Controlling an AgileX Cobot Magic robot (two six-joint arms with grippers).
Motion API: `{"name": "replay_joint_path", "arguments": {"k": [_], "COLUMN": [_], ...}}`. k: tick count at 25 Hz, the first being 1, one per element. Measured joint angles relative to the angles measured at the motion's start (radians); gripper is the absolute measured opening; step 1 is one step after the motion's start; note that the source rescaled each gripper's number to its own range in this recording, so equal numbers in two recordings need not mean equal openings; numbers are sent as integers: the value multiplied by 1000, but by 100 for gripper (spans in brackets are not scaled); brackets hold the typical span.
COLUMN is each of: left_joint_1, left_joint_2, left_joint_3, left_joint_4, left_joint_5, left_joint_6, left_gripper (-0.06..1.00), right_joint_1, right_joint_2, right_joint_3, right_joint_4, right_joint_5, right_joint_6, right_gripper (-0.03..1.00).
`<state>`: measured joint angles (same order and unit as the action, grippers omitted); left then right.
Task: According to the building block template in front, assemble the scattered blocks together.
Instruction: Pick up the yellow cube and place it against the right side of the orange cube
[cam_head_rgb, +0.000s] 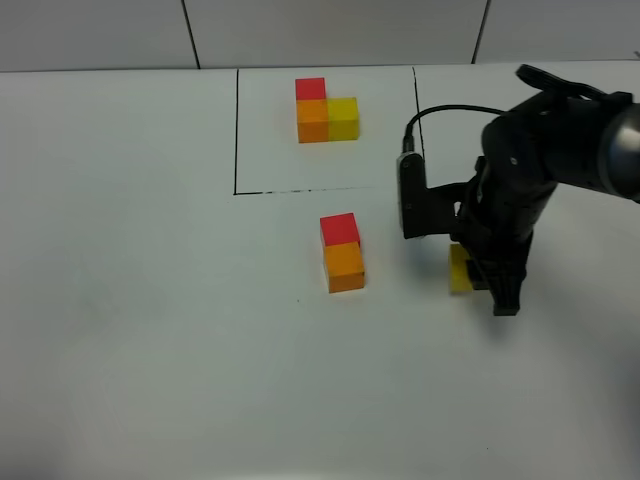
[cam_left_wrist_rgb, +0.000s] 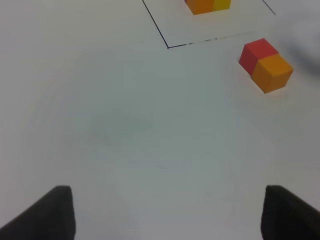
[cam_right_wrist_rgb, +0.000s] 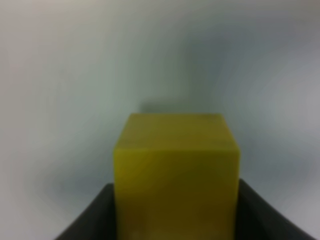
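Observation:
The building block template (cam_head_rgb: 325, 112), a red, orange and yellow L-shaped cluster, sits inside a black-outlined box at the far middle; its edge shows in the left wrist view (cam_left_wrist_rgb: 207, 5). The red cube (cam_head_rgb: 339, 228) and the orange cube (cam_head_rgb: 344, 265) stand touching each other at the table's middle, and also show in the left wrist view, red (cam_left_wrist_rgb: 257, 52) and orange (cam_left_wrist_rgb: 272, 72). My right gripper (cam_head_rgb: 478, 275) is shut on the yellow cube (cam_head_rgb: 460, 270), right of that pair and low over the table; the cube (cam_right_wrist_rgb: 175, 175) fills the right wrist view. My left gripper (cam_left_wrist_rgb: 172, 220) is open and empty.
A thin black line (cam_head_rgb: 236, 130) marks the box around the template. The right arm and its cable (cam_head_rgb: 440, 112) stand over the table's right side. The left arm is out of the exterior high view.

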<state>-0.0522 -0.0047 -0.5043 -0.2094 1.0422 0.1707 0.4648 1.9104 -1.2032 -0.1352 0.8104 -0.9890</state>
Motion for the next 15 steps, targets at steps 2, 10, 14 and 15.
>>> {"name": "replay_joint_path", "arguments": {"k": [2, 10, 14, 15], "left_joint_1": [0, 0, 0, 0], "left_joint_2": [0, 0, 0, 0], "left_joint_3": [0, 0, 0, 0], "left_joint_4": [0, 0, 0, 0], "left_joint_5": [0, 0, 0, 0], "left_joint_6": [0, 0, 0, 0], "left_gripper": [81, 81, 81, 81], "right_joint_1": [18, 37, 46, 48], "right_joint_2": [53, 193, 210, 212], "right_joint_3": [-62, -260, -296, -298], "right_joint_4": [0, 75, 125, 135], "right_joint_5": [38, 124, 121, 120], "right_joint_6": [-33, -113, -134, -137], "right_gripper": [1, 1, 1, 1]}}
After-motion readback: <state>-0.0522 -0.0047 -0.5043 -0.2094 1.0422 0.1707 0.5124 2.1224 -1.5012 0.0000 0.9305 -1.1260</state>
